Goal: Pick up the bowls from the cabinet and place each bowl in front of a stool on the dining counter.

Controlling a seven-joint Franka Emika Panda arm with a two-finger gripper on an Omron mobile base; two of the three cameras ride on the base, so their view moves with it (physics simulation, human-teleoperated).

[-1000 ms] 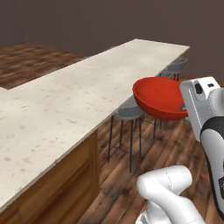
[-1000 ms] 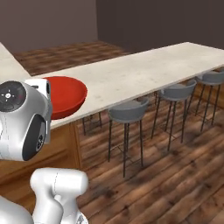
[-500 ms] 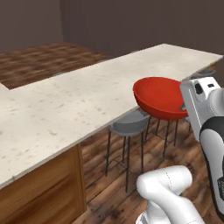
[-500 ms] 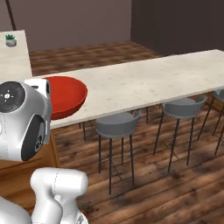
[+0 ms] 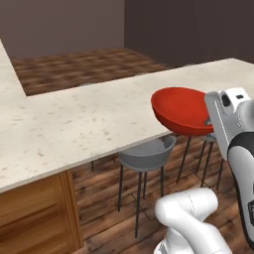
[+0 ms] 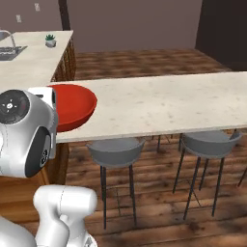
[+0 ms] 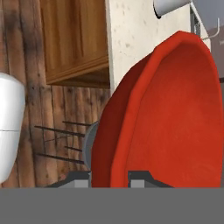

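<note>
A glossy red bowl [image 5: 181, 111] hangs in the air just off the long edge of the beige speckled dining counter [image 5: 89, 119], over a grey stool [image 5: 146, 154]. My gripper [image 7: 109, 177] is shut on the bowl's rim, one fingertip on each side of the wall. In the right base view the red bowl [image 6: 72, 106] sticks out from behind my white hand, beside the dining counter [image 6: 169, 103]. The hand view looks along the tilted red bowl [image 7: 175, 118]. The cabinet is in view.
Two grey stools [image 6: 116, 147] [image 6: 210, 142] stand under the counter's edge on the dark wood floor. A wooden panel [image 5: 34, 213] closes the counter's base at left. Farther back, another counter carries a sink [image 6: 5, 46] and a small potted plant [image 6: 50, 40].
The whole scene has shifted in both base views as the base moves along the dining counter. The red bowl stays in the gripper, in the same place relative to the arm.
</note>
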